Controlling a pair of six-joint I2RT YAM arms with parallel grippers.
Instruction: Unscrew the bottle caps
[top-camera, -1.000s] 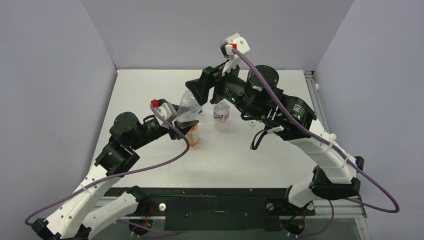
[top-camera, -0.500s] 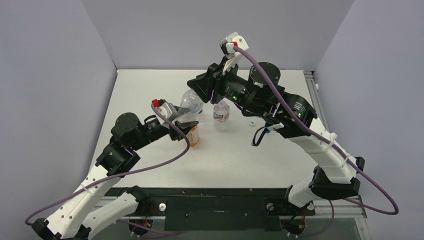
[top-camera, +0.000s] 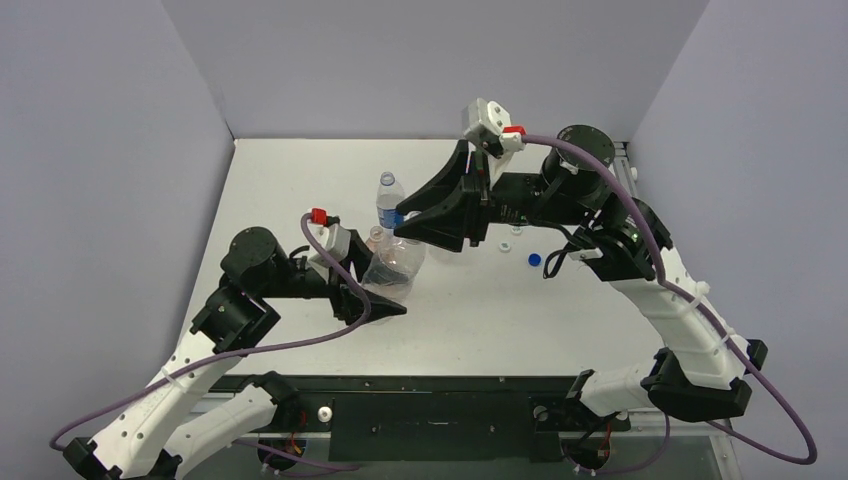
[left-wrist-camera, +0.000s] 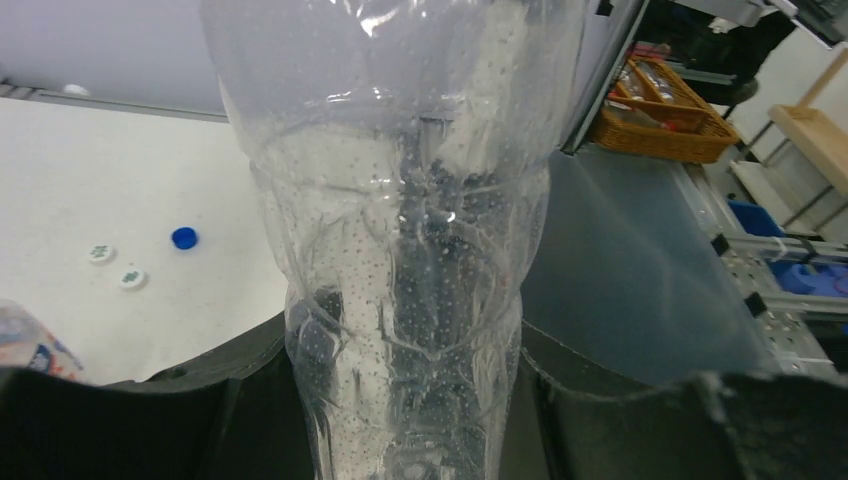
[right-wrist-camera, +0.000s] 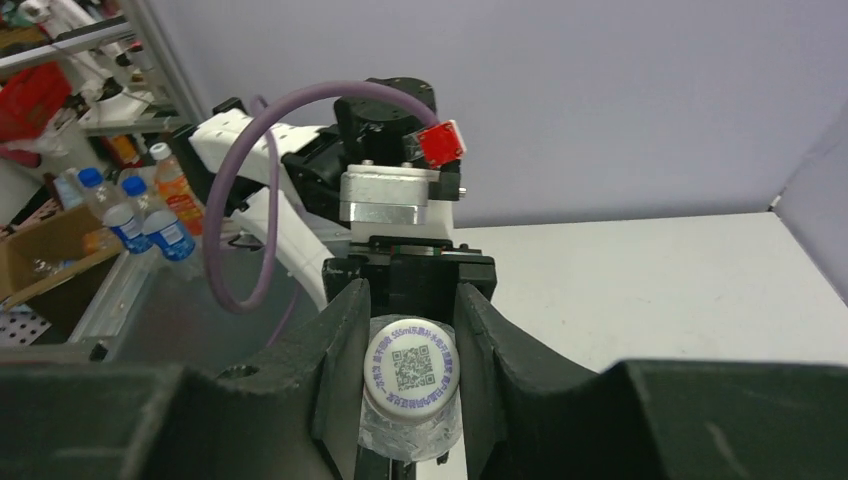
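On the white table (top-camera: 300, 180), boxed by pale grey walls (top-camera: 430, 60), my left gripper (top-camera: 375, 295) is clamped around the plain clear bottle (left-wrist-camera: 410, 250), held tilted toward my right gripper (top-camera: 408, 226). My right jaws are pinched narrow on its white cap (right-wrist-camera: 412, 368). A loose blue cap (top-camera: 534, 259) lies apart to the right.

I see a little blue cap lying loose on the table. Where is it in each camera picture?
Top external: blue cap on the table, right of centre.
Left wrist: the cap sits at the left, beside two white caps.
Right wrist: not in it.
Shared landmark: the clear unlabelled bottle, seen in all three; its QR-printed cap shows in the right wrist view.
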